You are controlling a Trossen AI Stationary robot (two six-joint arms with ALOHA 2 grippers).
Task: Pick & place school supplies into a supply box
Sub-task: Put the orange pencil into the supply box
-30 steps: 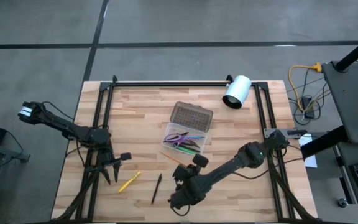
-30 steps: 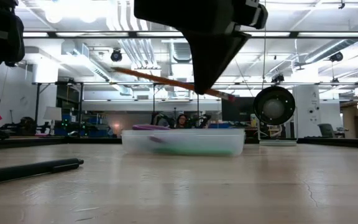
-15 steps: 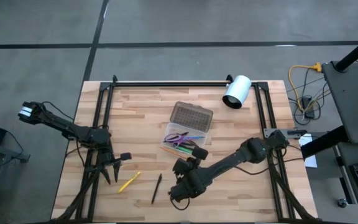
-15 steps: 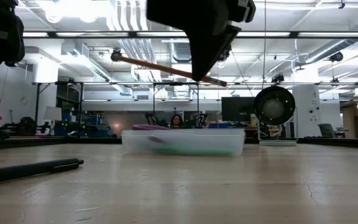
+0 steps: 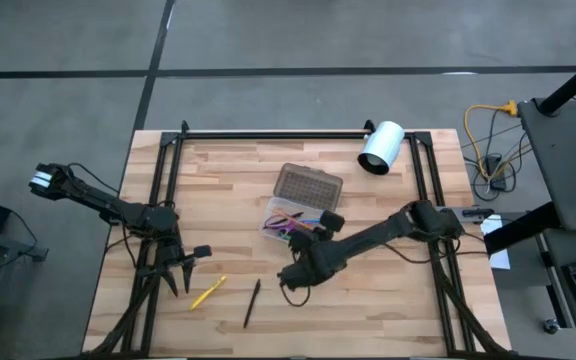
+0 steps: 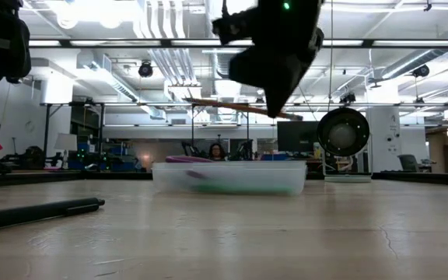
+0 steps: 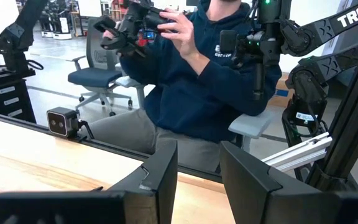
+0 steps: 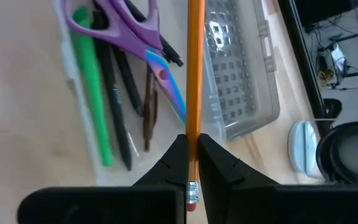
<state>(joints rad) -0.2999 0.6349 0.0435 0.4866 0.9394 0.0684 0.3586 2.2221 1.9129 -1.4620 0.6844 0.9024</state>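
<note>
Right claw (image 8: 192, 163) pinches the orange pencil (image 8: 195, 68) tight, its long side lined up over the open supply box (image 8: 92, 134) just ahead.

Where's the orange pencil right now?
The orange pencil is clamped in the right gripper, held in the air over the open supply box at mid-table.

Supply box (image 5: 290, 226) mid-table, lid (image 5: 308, 186) behind it, scissors (image 8: 132, 28) and pens inside; pencil (image 8: 194, 81) held above, apparently; two pens (image 5: 230, 296) front-left.
</note>
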